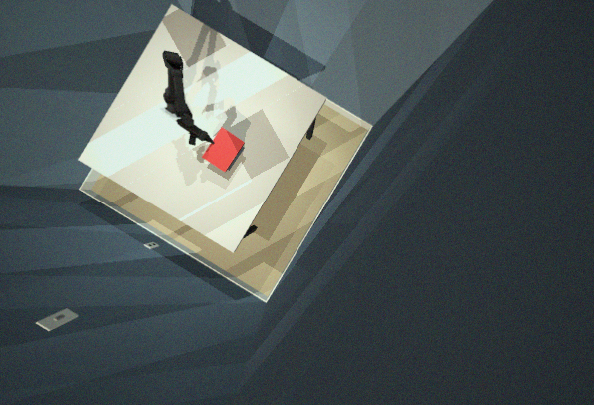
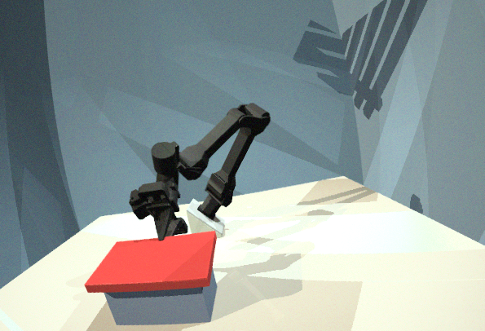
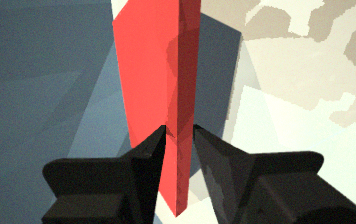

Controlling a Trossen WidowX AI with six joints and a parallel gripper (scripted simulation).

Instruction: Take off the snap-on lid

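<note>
The red lid [image 1: 225,152] [image 2: 157,265] [image 3: 145,65] is over the grey-blue storage box [image 2: 161,310] [image 3: 217,75], which stands on the pale table [image 1: 138,125] [image 2: 406,269]. The lid looks slightly tilted, higher along the arm's side, with its opposite edge at or close to the box top. A dark band shows under that low edge in the exterior view. My gripper [image 1: 213,143] [image 2: 161,239] [image 3: 179,129] is shut on the lid's rim on the arm's side, one finger on each side in the wrist view. The lid hides the box's opening.
The black arm [image 1: 175,87] [image 2: 218,139] reaches in from behind the box in the exterior view. Its pale base plate [image 2: 200,222] is beside and behind the lid there. The table's edges show in the top view, with a tan surface [image 1: 293,200] below. Patchy shadows cross the table top.
</note>
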